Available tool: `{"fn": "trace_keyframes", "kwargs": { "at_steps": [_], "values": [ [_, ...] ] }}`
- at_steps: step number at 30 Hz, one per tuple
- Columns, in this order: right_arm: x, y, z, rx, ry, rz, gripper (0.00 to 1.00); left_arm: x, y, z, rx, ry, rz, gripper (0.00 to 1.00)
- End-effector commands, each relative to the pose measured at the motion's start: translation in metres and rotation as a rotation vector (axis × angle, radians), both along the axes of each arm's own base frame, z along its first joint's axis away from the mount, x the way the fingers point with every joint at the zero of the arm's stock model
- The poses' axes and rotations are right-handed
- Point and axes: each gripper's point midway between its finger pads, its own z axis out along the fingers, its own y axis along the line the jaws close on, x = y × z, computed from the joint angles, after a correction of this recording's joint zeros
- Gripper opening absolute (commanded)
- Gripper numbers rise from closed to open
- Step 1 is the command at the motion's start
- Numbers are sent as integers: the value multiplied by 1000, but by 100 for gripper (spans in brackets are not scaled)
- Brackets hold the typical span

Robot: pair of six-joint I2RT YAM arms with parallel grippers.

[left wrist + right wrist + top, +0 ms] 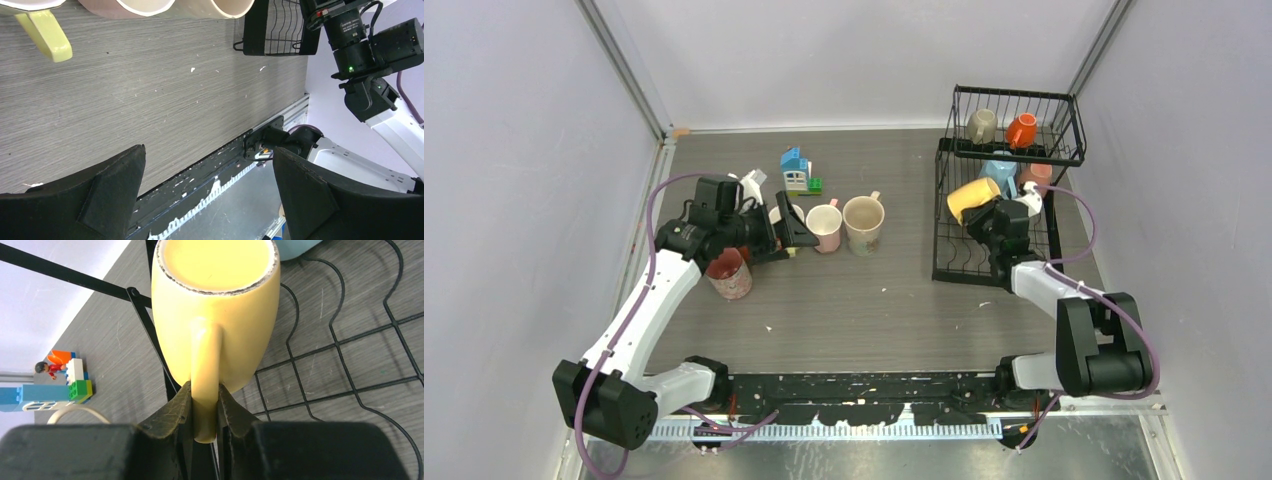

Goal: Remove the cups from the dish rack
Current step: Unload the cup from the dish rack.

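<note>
The black wire dish rack (969, 278) stands at the right. A beige cup (982, 125) and an orange cup (1022, 130) lie on its upper shelf. Below are a light blue cup (1001, 172) and a reddish cup (1036, 175). My right gripper (205, 407) is shut on the handle of a yellow cup (215, 315), held tilted over the rack's left edge (350, 355). On the table stand a pink cup (825, 226), a beige cup (863, 222) and a dark red cup (729, 273). My left gripper (210, 185) is open and holds nothing, just left of the pink cup.
A blue, white and green toy house (797, 170) stands behind the table cups. A pale cup with a yellow-green handle (47, 37) sits partly hidden behind my left gripper. Grey walls close in on three sides. The arms' bases line the near edge.
</note>
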Motion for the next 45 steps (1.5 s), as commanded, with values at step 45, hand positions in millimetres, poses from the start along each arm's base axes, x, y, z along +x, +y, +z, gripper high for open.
{"fn": "trace_keyframes", "kwargs": {
  "at_steps": [45],
  "values": [
    [-142,67,150,367,-180,266,1,8,-126,50,-459,-46,2,100]
  ]
}}
